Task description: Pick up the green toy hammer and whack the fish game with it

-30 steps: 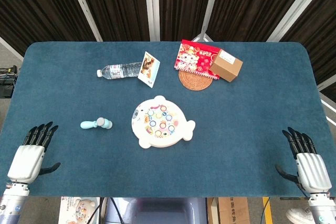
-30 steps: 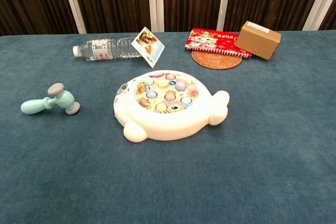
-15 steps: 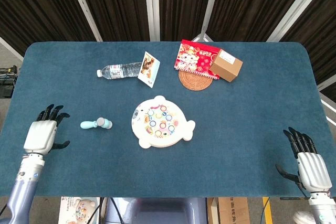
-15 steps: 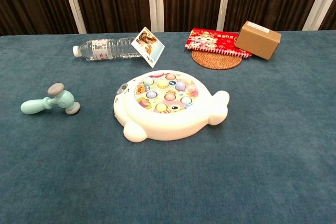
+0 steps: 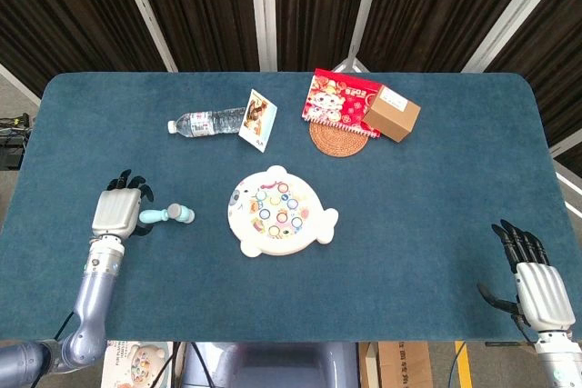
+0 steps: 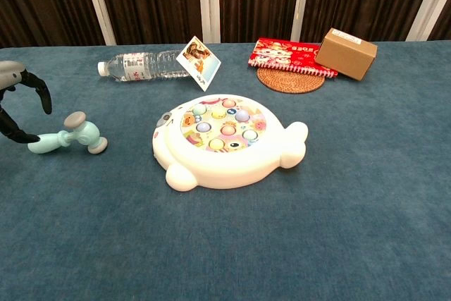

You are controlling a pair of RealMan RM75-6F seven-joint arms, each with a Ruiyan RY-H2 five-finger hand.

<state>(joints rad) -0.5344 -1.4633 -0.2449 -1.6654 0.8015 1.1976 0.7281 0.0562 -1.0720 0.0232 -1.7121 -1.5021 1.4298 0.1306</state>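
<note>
Nearest us, at the lower right of the head view, our right hand (image 5: 542, 290) idles above the bench (image 5: 436, 252) edge, released. At mid-left our left hand (image 5: 116, 212) hangs spread and empty over the handle end of the green toy hammer (image 5: 167, 215), ready to close on it. The fish game (image 5: 280, 211) lies centre, within swinging reach. A water bottle (image 5: 207, 122) rests beyond.
</note>
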